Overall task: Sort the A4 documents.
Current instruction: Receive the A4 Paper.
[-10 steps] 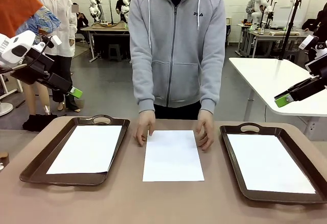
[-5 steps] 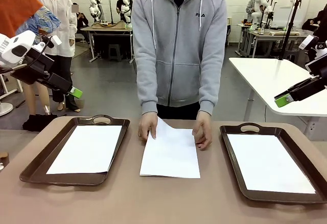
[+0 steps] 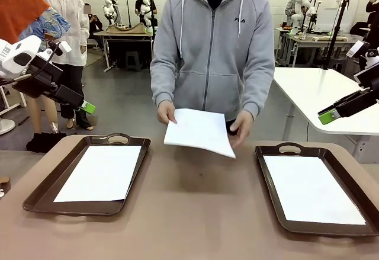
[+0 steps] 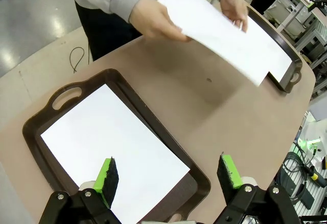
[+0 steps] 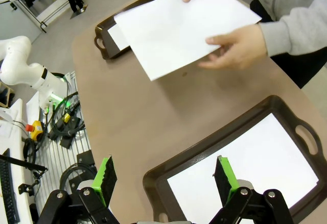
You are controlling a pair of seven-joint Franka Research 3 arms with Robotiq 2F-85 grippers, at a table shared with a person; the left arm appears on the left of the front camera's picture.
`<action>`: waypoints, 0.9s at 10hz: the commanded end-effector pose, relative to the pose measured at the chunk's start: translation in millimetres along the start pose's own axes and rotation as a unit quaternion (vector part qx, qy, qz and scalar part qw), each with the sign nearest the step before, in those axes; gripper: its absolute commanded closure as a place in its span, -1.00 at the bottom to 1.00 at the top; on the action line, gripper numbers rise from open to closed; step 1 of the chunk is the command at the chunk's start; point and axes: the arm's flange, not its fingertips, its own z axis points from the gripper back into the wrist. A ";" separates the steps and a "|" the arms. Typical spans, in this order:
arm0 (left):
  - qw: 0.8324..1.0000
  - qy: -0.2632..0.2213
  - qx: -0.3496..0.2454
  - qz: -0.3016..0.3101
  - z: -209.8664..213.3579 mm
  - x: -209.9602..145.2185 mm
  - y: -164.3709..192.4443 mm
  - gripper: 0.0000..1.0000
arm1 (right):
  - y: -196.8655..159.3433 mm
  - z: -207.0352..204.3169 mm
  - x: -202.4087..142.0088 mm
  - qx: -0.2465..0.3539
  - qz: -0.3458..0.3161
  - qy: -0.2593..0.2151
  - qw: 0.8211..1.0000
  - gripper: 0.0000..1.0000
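Note:
A person across the table holds one A4 document (image 3: 199,131) (image 4: 225,35) (image 5: 179,25) in both hands, lifted above the bare middle of the table. A second white sheet (image 3: 100,171) (image 4: 102,137) lies in the left dark brown tray (image 3: 35,198) (image 4: 38,122). A third sheet (image 3: 311,189) (image 5: 255,168) lies in the right tray (image 3: 278,149) (image 5: 153,178). My left gripper (image 3: 86,107) (image 4: 168,169) hangs open high above the left tray. Above the right tray, equally high, my right gripper (image 3: 327,116) (image 5: 165,174) is open. Neither holds anything.
The brown tabletop (image 3: 195,212) lies bare between the two trays. A small object (image 3: 3,184) sits at the table's left edge. A white table (image 3: 320,88) stands behind on the right. People and other work tables are far back.
The person has lifted the middle sheet off the table and now holds it in the air with both hands. Neither arm has moved.

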 end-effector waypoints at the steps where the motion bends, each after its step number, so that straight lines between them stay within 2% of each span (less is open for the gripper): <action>1: 1.000 -0.003 -0.004 0.001 0.3 1.5 1.3 -1.00 | 0.8 -0.4 0.5 0.002 0.001 -0.001 1.000 -1.00; 9: 1.000 -0.003 -0.004 0.001 0.3 1.5 1.3 -1.00 | 0.8 -0.4 0.5 0.002 0.001 -0.001 1.000 -1.00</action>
